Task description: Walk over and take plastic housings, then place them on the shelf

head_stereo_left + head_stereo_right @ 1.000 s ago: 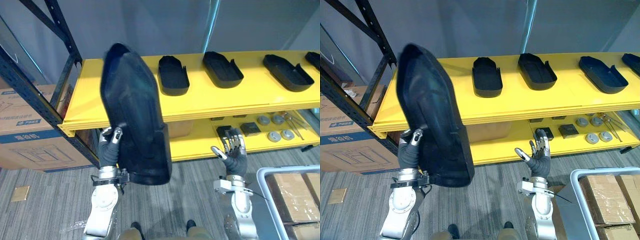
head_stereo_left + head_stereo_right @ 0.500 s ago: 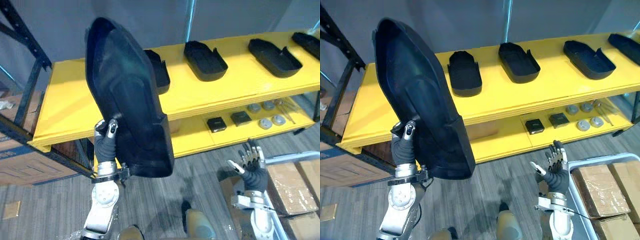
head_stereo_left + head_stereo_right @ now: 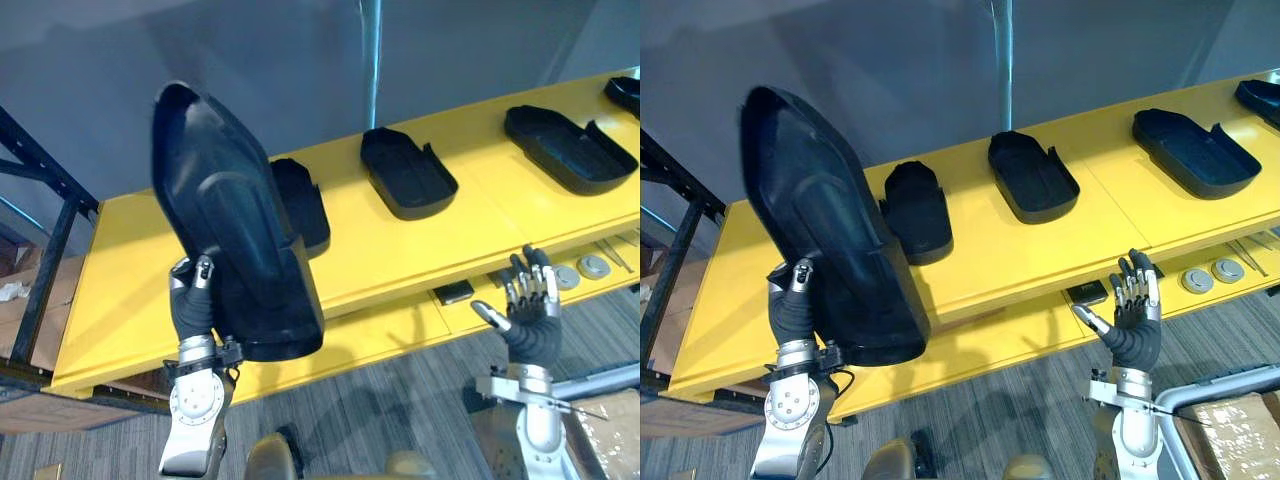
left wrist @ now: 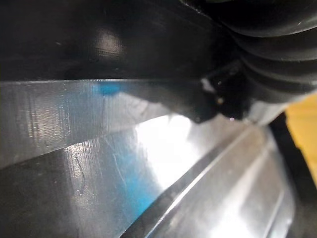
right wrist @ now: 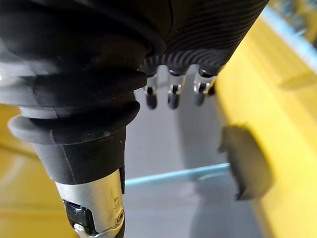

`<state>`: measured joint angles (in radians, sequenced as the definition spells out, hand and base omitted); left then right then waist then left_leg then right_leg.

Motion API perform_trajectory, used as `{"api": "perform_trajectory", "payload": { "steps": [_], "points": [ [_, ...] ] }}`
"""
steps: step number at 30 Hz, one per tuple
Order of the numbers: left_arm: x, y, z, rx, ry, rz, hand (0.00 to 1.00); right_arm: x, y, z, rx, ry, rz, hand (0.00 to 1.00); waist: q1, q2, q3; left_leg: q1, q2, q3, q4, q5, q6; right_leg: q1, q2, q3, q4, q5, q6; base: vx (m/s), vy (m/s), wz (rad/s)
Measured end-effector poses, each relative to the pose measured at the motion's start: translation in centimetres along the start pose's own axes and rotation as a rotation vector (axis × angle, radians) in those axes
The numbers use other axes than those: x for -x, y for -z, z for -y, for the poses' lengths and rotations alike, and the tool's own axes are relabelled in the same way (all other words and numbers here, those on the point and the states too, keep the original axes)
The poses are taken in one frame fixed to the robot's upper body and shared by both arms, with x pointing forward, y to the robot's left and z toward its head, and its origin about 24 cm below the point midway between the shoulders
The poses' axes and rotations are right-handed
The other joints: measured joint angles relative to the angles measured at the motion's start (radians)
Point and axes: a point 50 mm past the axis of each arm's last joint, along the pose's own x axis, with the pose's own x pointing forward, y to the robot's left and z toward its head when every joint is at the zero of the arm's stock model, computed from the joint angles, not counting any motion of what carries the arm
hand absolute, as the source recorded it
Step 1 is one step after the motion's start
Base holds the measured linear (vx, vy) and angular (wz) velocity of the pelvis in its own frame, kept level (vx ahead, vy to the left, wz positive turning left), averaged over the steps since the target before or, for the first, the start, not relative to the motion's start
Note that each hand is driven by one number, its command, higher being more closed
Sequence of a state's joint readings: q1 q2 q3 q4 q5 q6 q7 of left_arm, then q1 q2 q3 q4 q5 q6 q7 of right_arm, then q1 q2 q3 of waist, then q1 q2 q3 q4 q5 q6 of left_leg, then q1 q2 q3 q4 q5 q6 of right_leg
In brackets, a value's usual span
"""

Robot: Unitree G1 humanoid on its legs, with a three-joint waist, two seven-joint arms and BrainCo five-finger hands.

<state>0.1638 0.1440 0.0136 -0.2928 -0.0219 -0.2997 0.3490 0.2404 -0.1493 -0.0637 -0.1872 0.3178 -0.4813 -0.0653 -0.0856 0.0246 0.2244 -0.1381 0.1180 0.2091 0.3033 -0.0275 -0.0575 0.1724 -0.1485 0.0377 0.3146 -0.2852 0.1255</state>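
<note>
Plastic housing: a long, glossy black shell, rounded at the top end and squared off at the bottom, with a raised rim around the hollow face turned toward me. It stands nearly upright, off the shelf, in my left hand. I grip it near its lower end, with my thumb pressed on the near face and my fingers hidden behind the shell. It rises in front of the left part of the yellow shelf.

My left wrist view shows that shell from very close: a dark, shiny face with ridges along it. My right wrist view shows my fingers straight and a little apart, with a dark shape I cannot make out on yellow board beyond them. In the head views my right hand is raised, empty and spread, in front of the lower shelf.

On the top board the nearest housing is partly covered by the held shell. The middle housing and the far housing lie hollow side up, well apart. A small black block and a round disc sit on the lower shelf. A dark rack post stands at my left.
</note>
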Motion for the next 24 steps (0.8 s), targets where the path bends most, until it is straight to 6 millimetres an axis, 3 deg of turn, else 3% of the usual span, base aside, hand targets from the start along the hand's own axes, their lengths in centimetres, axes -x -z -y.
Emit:
{"api": "perform_trajectory", "payload": {
  "steps": [1,3,5,6,7,8,10,11,14,19,20,24],
  "points": [
    [-0.5,-0.2,-0.4,-0.039,0.003,0.015,1.00,-0.1,0.2,-0.6,-0.021,-0.011,-0.002,0.00,-0.003,-0.015,0.002,0.000,-0.021,0.003,-0.006,-0.011,0.012,-0.011,-0.020,-0.007,0.013,0.019,0.028,0.15,0.230,0.05],
    [-1.1,-0.2,-1.4,-0.145,-0.014,0.020,1.00,-0.1,0.6,-1.8,-0.067,-0.029,-0.020,0.00,-0.002,-0.018,0.003,0.024,-0.030,0.002,-0.047,-0.010,0.025,-0.043,-0.025,-0.008,0.058,0.068,0.055,0.14,0.258,0.04],
    [-1.4,0.0,-2.8,-0.205,-0.072,0.002,1.00,0.1,0.9,-3.0,-0.105,-0.071,-0.041,0.00,-0.003,-0.009,0.006,0.070,-0.028,0.004,-0.089,-0.005,0.031,-0.035,-0.022,-0.017,0.031,0.048,0.027,0.07,0.148,-0.01],
    [-1.6,-0.2,-3.3,-0.224,-0.103,0.006,1.00,0.2,1.0,-3.4,-0.114,-0.090,-0.046,0.00,-0.004,-0.013,0.002,0.072,-0.029,0.004,-0.091,-0.005,0.031,-0.039,-0.020,-0.023,0.011,0.051,0.023,0.03,0.067,0.07],
    [-2.2,-0.5,-4.6,-0.253,-0.168,0.023,1.00,0.2,1.1,-4.2,-0.128,-0.128,-0.057,0.00,-0.002,-0.030,-0.005,0.061,-0.040,0.003,-0.089,-0.006,0.030,-0.069,-0.019,-0.045,-0.029,0.095,-0.004,0.00,-0.013,0.17],
    [-2.5,-0.6,-5.7,-0.273,-0.230,0.021,1.00,0.3,1.3,-4.5,-0.109,-0.151,-0.071,0.00,0.000,-0.029,-0.012,0.035,-0.045,-0.005,-0.086,-0.004,0.026,-0.081,-0.023,-0.070,-0.038,0.083,-0.014,-0.02,-0.034,0.12],
    [-2.6,-0.3,-7.4,-0.321,-0.311,-0.001,1.00,0.3,1.5,-4.9,-0.103,-0.171,-0.085,0.00,0.019,-0.028,-0.014,0.013,-0.047,0.002,-0.102,0.007,0.012,-0.086,-0.025,-0.072,-0.092,0.069,-0.011,-0.03,-0.057,-0.04],
    [-2.5,0.4,-8.3,-0.351,-0.350,-0.048,1.00,0.4,1.6,-4.9,-0.094,-0.178,-0.100,0.00,0.018,-0.005,0.000,0.007,-0.044,-0.004,-0.111,0.023,0.010,-0.086,-0.021,-0.085,-0.109,0.075,0.001,-0.04,-0.069,0.02],
    [-1.9,1.8,-10.4,-0.414,-0.420,-0.149,1.00,0.6,2.0,-4.7,-0.056,-0.209,-0.146,0.00,0.017,0.024,0.007,0.033,-0.043,-0.008,-0.153,0.050,-0.002,-0.083,-0.009,-0.090,-0.108,0.073,-0.004,-0.04,-0.061,0.04],
    [-2.6,2.7,-15.2,-0.550,-0.511,-0.215,1.00,0.9,2.3,-4.7,-0.043,-0.257,-0.181,0.00,0.014,0.026,0.005,0.056,-0.038,-0.006,-0.197,0.075,-0.011,-0.081,-0.005,-0.090,-0.109,0.072,-0.008,0.01,-0.035,-0.03],
    [-3.3,3.0,-16.7,-0.593,-0.520,-0.246,1.00,1.1,2.5,-4.7,-0.035,-0.280,-0.206,0.00,0.015,0.026,0.005,0.059,-0.040,-0.005,-0.201,0.075,-0.011,-0.080,-0.002,-0.089,-0.111,0.073,-0.009,0.00,0.000,0.00],
    [-6.0,3.1,-19.1,-0.626,-0.475,-0.301,1.00,1.7,2.9,-5.8,-0.060,-0.370,-0.256,0.00,0.015,0.025,0.005,0.060,-0.042,0.004,-0.214,0.078,-0.008,-0.080,-0.003,-0.083,-0.134,0.090,-0.010,0.01,0.010,-0.05]
  ]
}}
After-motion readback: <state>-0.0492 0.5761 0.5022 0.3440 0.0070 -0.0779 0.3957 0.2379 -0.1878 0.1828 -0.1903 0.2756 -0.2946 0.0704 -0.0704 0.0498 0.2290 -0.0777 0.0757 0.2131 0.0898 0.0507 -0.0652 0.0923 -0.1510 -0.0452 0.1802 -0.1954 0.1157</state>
